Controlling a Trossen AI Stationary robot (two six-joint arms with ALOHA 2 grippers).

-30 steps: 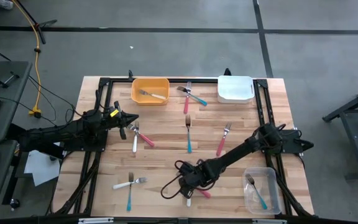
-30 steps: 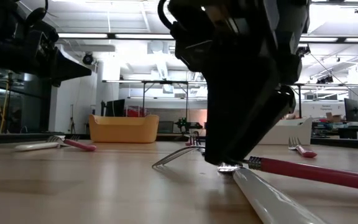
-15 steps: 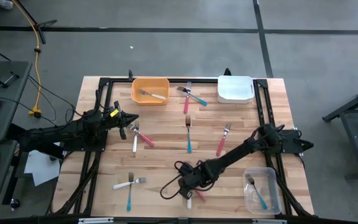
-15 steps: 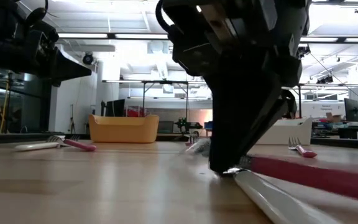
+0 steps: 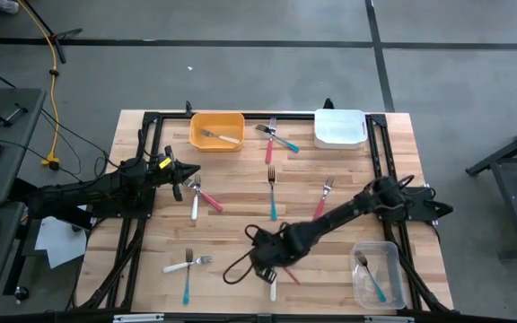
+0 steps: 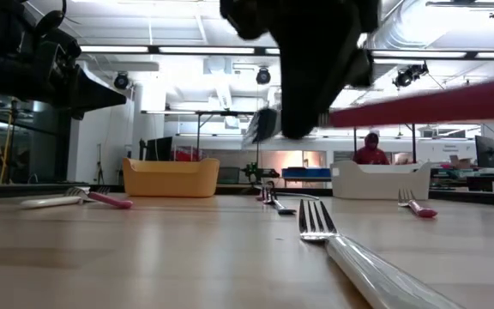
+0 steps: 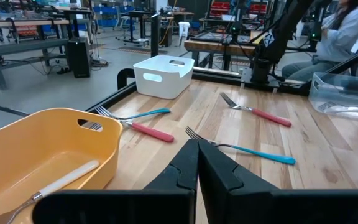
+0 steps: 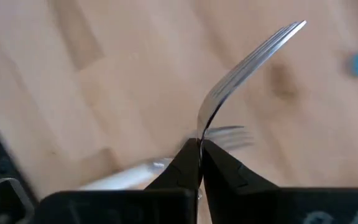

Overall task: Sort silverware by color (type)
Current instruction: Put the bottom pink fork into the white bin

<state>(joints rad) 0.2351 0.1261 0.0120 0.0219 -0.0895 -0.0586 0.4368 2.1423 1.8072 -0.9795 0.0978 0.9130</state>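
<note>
Right claw (image 5: 270, 266): we see it closed on a red-handled fork (image 8: 241, 70), pinching the neck just below the silver head; it is lifted off the table (image 5: 232, 215) near the front edge, middle.
Held fork: in the low view its red handle (image 6: 427, 103) runs out level to one side, well above the wood; its tines stick out beyond the fingertips in the right wrist view.
Directly below: a white-handled fork (image 6: 350, 257) lies flat on the table under the right claw, apart from it.
Farther out on the table: a teal fork (image 5: 273, 193) and a red fork (image 5: 322, 200) lie in the middle; a teal and a red fork (image 5: 276, 139) cross near the back edge; white and teal forks (image 5: 188, 266) cross at front left.
Bins: the clear bin (image 5: 377, 274) at front right holds a teal fork; the orange bin (image 5: 217, 131) at the back holds a white fork; a white bin (image 5: 340, 128) sits at back right.
Left claw (image 5: 184, 182): closed, holding nothing, hovering at the table's left side just beside a white and a red fork (image 5: 203, 196).
</note>
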